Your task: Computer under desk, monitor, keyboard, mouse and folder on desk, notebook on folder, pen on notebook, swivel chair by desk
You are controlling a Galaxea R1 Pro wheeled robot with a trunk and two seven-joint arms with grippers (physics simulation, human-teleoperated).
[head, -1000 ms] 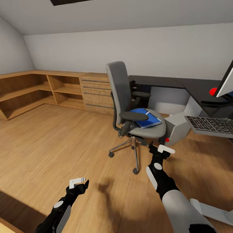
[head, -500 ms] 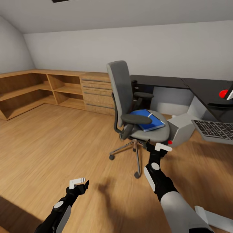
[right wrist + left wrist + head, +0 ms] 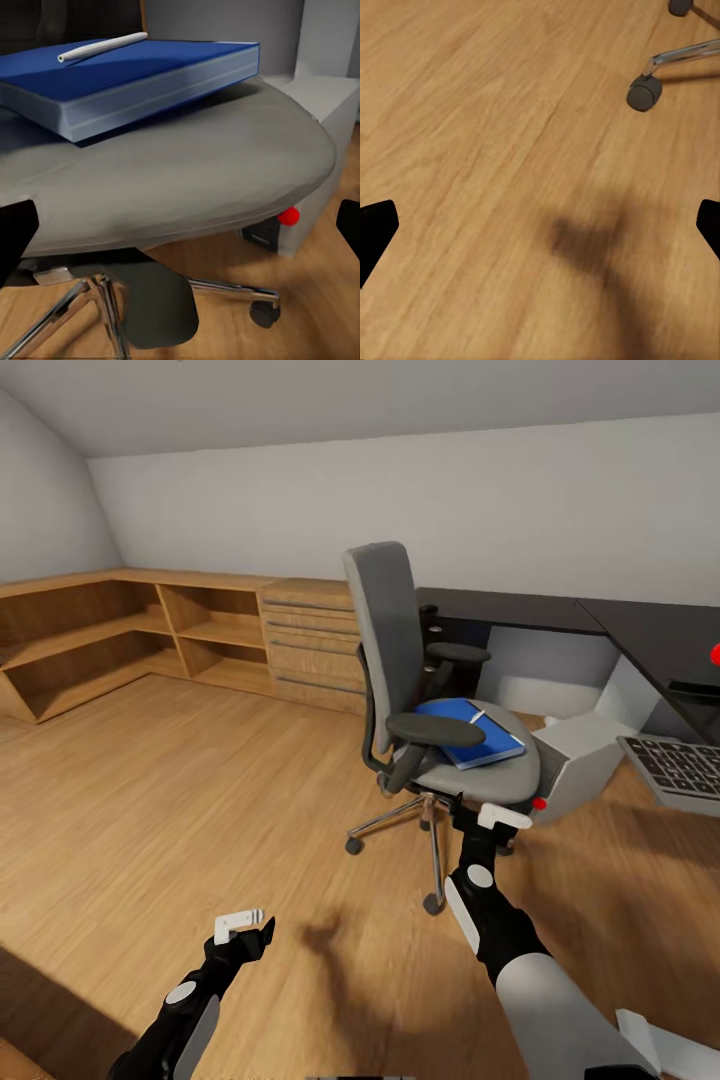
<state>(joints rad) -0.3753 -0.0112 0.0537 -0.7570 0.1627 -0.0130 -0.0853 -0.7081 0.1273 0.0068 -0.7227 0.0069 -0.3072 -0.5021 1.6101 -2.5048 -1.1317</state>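
The grey swivel chair stands on the wooden floor in front of the black desk. On its seat lies the blue folder with the white pen on top. The grey computer sits on the floor just right of the chair. The keyboard shows at the right edge, with the monitor's red dot above it. The notebook and mouse are out of view. My right gripper is open, just below the seat's front edge. My left gripper hangs open over bare floor.
Low wooden shelves run along the left wall, ending in a light wooden drawer chest beside the chair. The chair's chrome star base and castors spread over the floor ahead of my arms.
The whole view has swung left and slightly closer: chair, desk and keyboard slid right and the monitor screen left the frame. Both arms hold the same pose.
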